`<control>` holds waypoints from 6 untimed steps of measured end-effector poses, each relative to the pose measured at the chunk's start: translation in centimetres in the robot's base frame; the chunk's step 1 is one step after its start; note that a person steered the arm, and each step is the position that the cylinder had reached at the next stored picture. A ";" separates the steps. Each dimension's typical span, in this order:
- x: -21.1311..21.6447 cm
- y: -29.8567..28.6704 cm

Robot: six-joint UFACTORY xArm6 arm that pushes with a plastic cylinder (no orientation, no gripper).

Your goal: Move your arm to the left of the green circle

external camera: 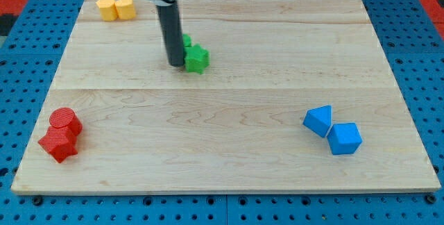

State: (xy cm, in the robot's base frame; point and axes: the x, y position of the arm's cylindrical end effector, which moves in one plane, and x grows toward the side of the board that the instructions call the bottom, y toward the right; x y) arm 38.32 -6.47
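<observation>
The green circle (186, 42) is mostly hidden behind my dark rod; only a sliver shows at the rod's right edge, near the board's upper middle. A green star (197, 59) lies just below and right of it, touching it. My tip (175, 64) rests on the board right beside the green star's left edge, below and slightly left of the green circle.
Two yellow blocks (115, 7) sit together at the view's top left. A red cylinder (64, 119) and a red star (59, 144) touch at the bottom left. Two blue blocks (333, 130) lie at the right. The wooden board (277, 79) lies on blue pegboard.
</observation>
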 end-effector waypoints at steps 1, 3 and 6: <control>0.0 6.8; 0.7 21.6; -1.7 -6.3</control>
